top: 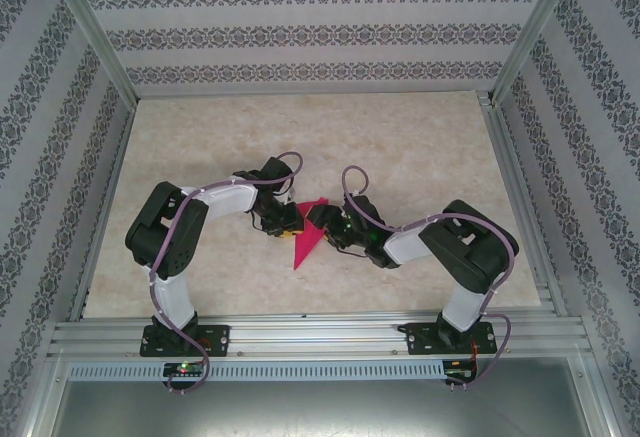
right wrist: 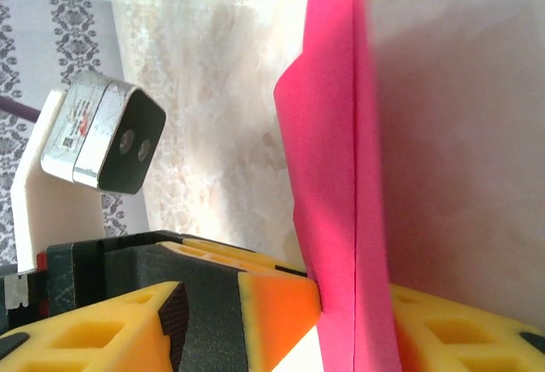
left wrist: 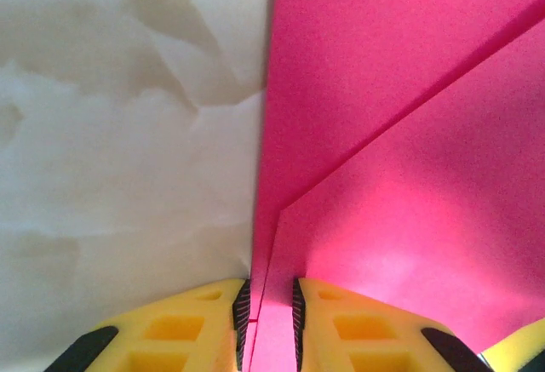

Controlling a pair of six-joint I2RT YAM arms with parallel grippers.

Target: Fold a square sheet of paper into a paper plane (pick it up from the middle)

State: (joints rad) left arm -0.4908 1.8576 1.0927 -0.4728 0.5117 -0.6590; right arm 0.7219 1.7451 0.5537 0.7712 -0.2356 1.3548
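The magenta sheet of paper lies mid-table, folded into a narrow kite shape with its sharp tip toward the arms. My left gripper is at its left edge and my right gripper at its right. In the left wrist view the paper shows diagonal flaps. The left gripper has a narrow gap between its pads, and a fold edge runs into that gap. In the right wrist view the paper stands edge-on between the wide-apart fingers of my right gripper. A left fingertip dents it.
The marble-patterned table is ringed by patterned walls and aluminium posts, with a metal rail at the near edge. The left wrist camera sits close beside my right gripper. Bare tabletop stretches behind and to both sides of the paper.
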